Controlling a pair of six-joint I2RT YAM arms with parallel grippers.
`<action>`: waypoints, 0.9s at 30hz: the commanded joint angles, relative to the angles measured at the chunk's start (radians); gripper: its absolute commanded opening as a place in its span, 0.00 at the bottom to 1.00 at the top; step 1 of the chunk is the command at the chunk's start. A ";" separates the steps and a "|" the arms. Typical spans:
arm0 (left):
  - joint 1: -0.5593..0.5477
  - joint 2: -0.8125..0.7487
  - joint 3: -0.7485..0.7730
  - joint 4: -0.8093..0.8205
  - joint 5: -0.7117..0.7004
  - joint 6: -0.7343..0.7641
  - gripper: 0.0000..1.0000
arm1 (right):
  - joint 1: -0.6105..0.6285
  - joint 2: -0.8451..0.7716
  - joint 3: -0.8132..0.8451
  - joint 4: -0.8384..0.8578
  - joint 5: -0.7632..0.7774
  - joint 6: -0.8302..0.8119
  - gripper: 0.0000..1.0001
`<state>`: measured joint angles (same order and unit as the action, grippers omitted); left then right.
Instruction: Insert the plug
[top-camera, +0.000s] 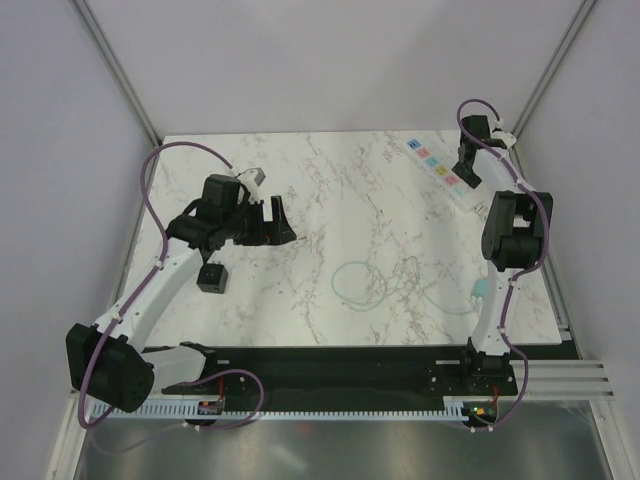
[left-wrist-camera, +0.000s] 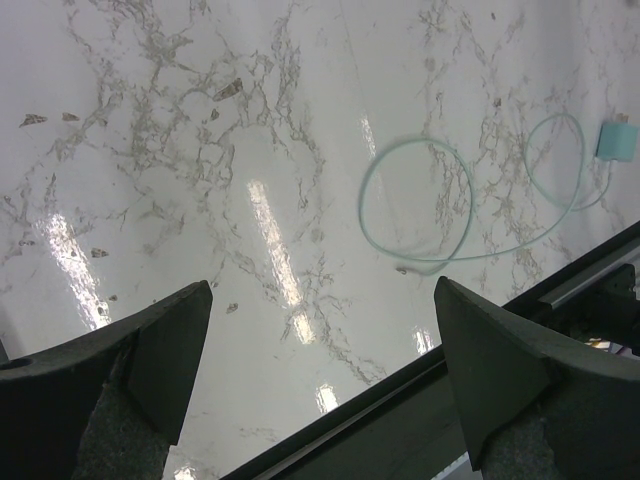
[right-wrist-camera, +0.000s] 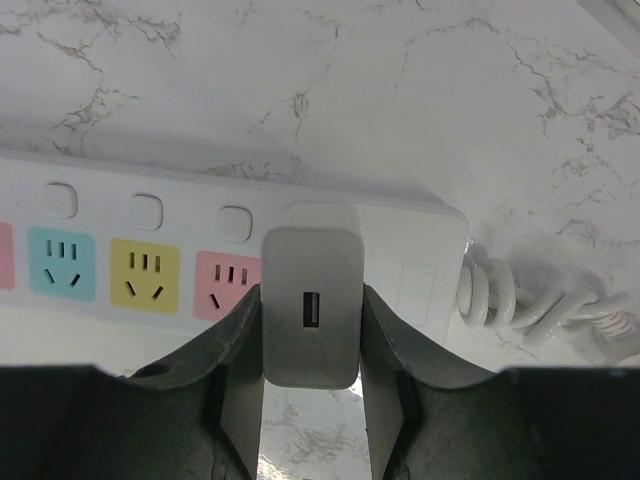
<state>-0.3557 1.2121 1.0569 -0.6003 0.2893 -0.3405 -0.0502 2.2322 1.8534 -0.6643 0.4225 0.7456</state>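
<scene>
Sitting upright at the lower centre of the right wrist view, the plug (right-wrist-camera: 310, 300) is a grey-looking cube with a USB port facing the camera. The right gripper (right-wrist-camera: 310, 335) pinches its two side faces, jaws closed only to the block's width, which probably keeps it square for a straight push. Its prongs are hidden, so I cannot tell whether they are seated. It stands against the white power strip (right-wrist-camera: 140, 225), just right of the pink socket (right-wrist-camera: 228, 285), with the strip's coiled white cord (right-wrist-camera: 500, 295) further right. At mid-left of the overhead view the left gripper (left-wrist-camera: 322, 300) hangs well apart, jaws wide and empty, above the marble table (left-wrist-camera: 150, 150) and a pale-green cable loop (left-wrist-camera: 363, 205).
</scene>
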 joint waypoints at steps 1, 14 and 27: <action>-0.002 -0.032 -0.003 0.011 -0.013 0.031 1.00 | 0.010 0.167 -0.167 -0.176 -0.218 -0.003 0.00; -0.002 -0.075 -0.005 0.020 -0.018 0.028 1.00 | -0.020 -0.029 -0.367 -0.212 -0.170 -0.054 0.00; -0.002 -0.094 -0.014 0.034 0.004 0.014 1.00 | -0.034 -0.236 -0.546 -0.219 -0.140 -0.083 0.00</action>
<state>-0.3557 1.1461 1.0515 -0.5961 0.2893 -0.3408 -0.0750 1.9137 1.4136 -0.5365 0.3458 0.7033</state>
